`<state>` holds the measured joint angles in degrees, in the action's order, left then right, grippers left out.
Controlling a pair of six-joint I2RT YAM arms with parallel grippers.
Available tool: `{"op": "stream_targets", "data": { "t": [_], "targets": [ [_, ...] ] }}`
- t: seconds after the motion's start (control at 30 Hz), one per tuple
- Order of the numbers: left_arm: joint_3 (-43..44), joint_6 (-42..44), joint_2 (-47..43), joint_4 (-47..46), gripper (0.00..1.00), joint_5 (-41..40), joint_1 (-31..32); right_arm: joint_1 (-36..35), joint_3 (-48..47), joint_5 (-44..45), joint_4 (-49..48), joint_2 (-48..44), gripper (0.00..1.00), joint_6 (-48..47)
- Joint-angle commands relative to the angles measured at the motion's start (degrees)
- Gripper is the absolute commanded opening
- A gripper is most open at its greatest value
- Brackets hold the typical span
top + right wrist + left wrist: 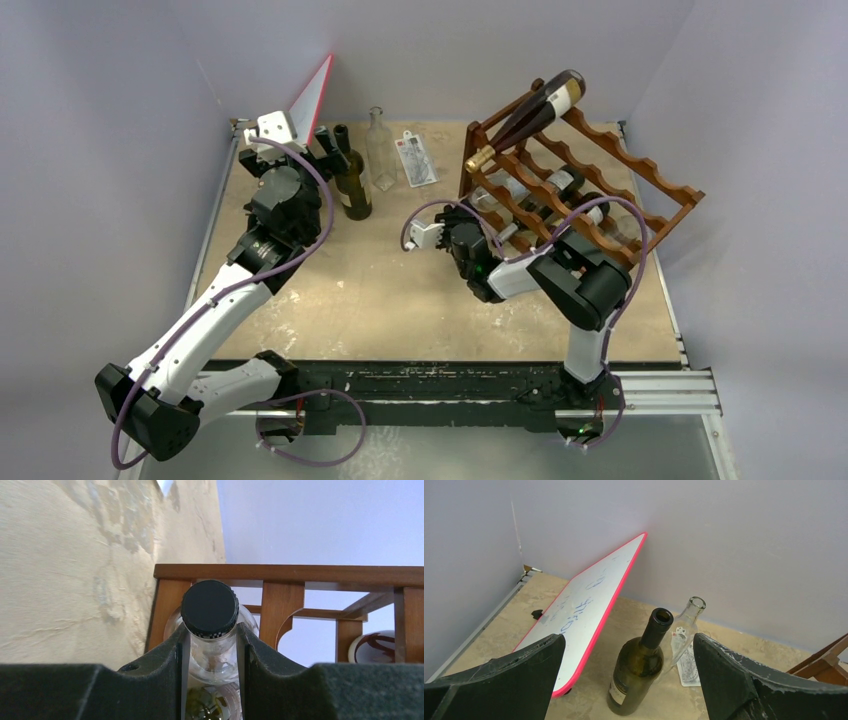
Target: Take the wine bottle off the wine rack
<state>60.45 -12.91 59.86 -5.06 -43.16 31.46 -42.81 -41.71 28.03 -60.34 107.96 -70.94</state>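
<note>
1 black-capped wine bottle (pixel 209 609) clamped in right tool (pixel 211 640); whiteboard (pixel 584 612) scrawl illegible.

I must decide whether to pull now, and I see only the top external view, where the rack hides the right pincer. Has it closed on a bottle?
Observer: Yes. In the right wrist view the right pincer is shut on the neck of a clear bottle, just under its black screw cap.
Operator: Is that bottle in the rack?
Observer: It seems so: its glass shoulder shows right at a post of the wine rack.
Operator: And the left pincer?
Observer: The left wrist view shows the left pincer wide open and holding nothing. A dark green bottle stands uncorked beyond it.
</note>
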Motion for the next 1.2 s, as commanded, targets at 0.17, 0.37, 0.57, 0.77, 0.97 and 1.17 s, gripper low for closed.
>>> {"op": "stream_targets", "data": {
  "t": [0.17, 0.37, 0.57, 0.77, 0.97, 1.17],
  "targets": [
    [2.1, -1.1, -1.2, -2.0, 1.00, 1.0, -0.9, -5.3, -2.4, -7.7, 5.7, -5.1, 0.00, 7.8],
    [2.2, -1.0, -0.8, -1.9, 1.00, 0.6, -1.0, -7.6, -1.4, -7.3, 5.3, -1.0, 0.00, -0.3],
    [2.2, -1.0, -0.8, -1.8, 1.00, 0.5, -1.1, -9.4, -4.1, -13.3, 12.8, 1.5, 0.00, 2.2],
    [2.2, -1.3, -0.7, -1.8, 1.00, 1.1, -1.1, -9.8, -5.6, -13.7, 11.9, 5.7, 0.00, 5.9],
    [2.5, -1.7, -0.4, -1.4, 1.00, 1.9, -1.2, -5.4, -4.7, -10.7, 8.4, 5.2, 0.00, 5.3],
    [2.6, -2.1, -0.4, -1.2, 1.00, 2.1, -1.5, 1.7, -5.8, -13.9, 8.4, 3.5, 0.00, 6.2]
  ]
}}
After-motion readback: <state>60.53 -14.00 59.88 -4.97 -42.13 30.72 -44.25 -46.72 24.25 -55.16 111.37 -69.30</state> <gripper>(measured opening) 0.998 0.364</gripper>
